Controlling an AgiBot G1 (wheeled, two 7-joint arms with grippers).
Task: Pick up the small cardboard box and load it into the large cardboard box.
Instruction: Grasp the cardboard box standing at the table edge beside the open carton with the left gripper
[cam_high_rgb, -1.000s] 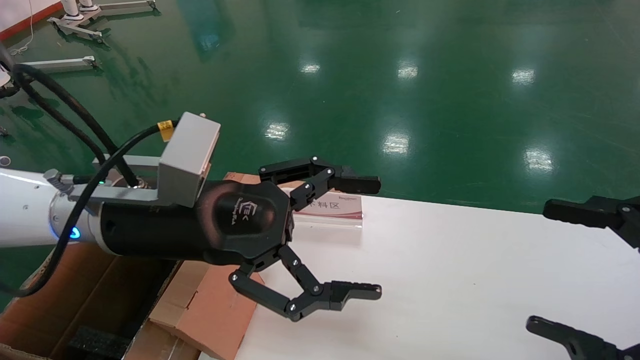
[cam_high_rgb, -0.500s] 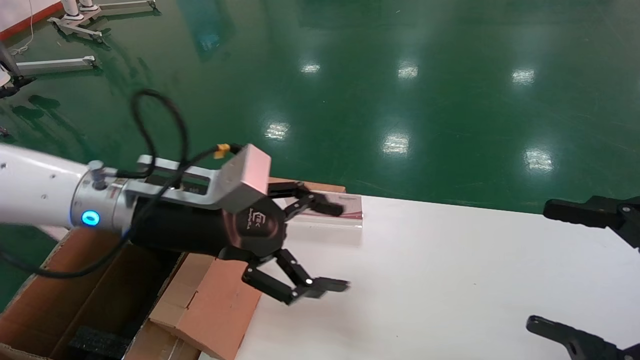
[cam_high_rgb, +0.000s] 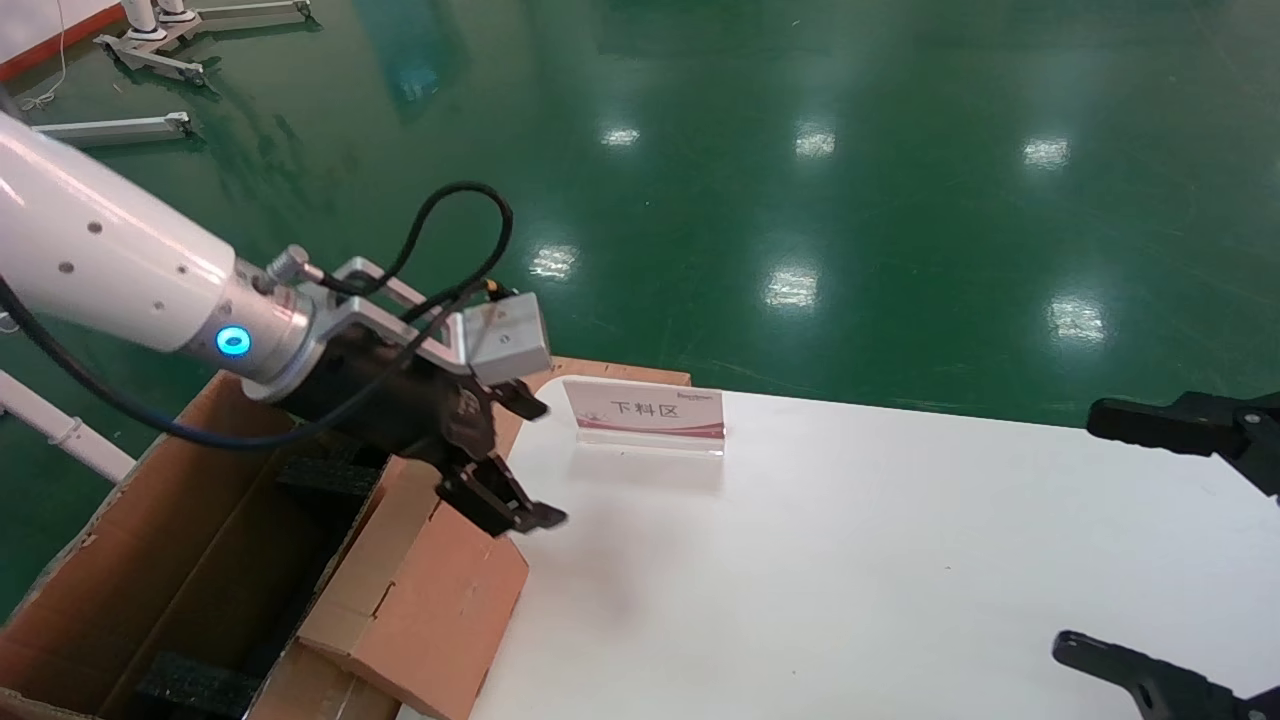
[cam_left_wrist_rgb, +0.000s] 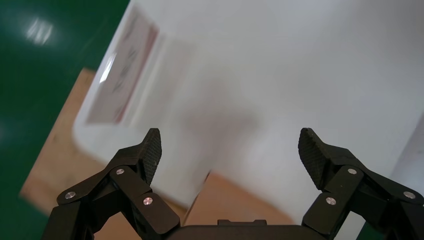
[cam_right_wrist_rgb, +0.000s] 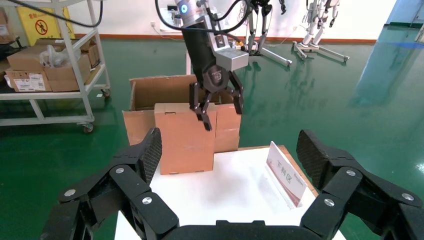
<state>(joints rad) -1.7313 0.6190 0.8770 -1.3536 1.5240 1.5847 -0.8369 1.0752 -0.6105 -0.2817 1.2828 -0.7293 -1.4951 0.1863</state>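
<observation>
My left gripper (cam_high_rgb: 515, 460) hangs spread apart and empty above the small cardboard box in front of the big brown corrugated carton (cam_high_rgb: 120, 560), at the white table's (cam_high_rgb: 850, 560) near-left edge. Black foam pieces (cam_high_rgb: 185, 685) lie inside that carton. A small pink-striped acrylic sign (cam_high_rgb: 645, 412) stands just beyond. My right gripper (cam_high_rgb: 1165, 545), also spread, waits at the table's right edge. I can spot the small cardboard box.

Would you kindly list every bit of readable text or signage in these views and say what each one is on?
"下料区": on the white sign stand with a red band, on the white table.
Yellow floor sign by the shelving trolley: red prohibition symbol, wording too small.
Labels on trolley cartons: too small.
Left gripper logo: unreadable.
</observation>
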